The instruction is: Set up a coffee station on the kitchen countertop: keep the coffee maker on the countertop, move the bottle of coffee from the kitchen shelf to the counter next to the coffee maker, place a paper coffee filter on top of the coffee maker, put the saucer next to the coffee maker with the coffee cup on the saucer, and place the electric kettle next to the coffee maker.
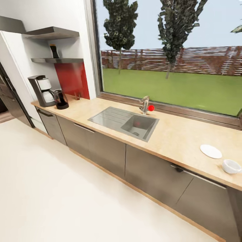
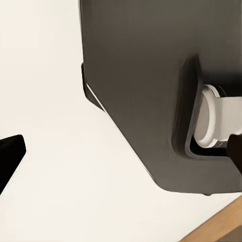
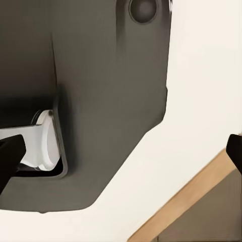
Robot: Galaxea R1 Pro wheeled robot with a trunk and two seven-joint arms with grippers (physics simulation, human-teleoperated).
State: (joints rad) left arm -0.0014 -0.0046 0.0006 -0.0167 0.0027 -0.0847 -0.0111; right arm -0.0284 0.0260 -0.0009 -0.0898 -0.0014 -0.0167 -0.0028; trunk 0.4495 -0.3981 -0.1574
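My head cam looks down across bench (image 1: 174,134); both wrist cams face down, close on my base (image 2: 146,75), sharing floor (image 2: 45,75).

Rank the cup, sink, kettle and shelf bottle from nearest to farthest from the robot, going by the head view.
1. Cup: counter's near right end.
2. Sink: mid-counter, under the window.
3. Kettle: far left end, beside the coffee maker.
4. Bottle: on the wall shelf above the kettle.
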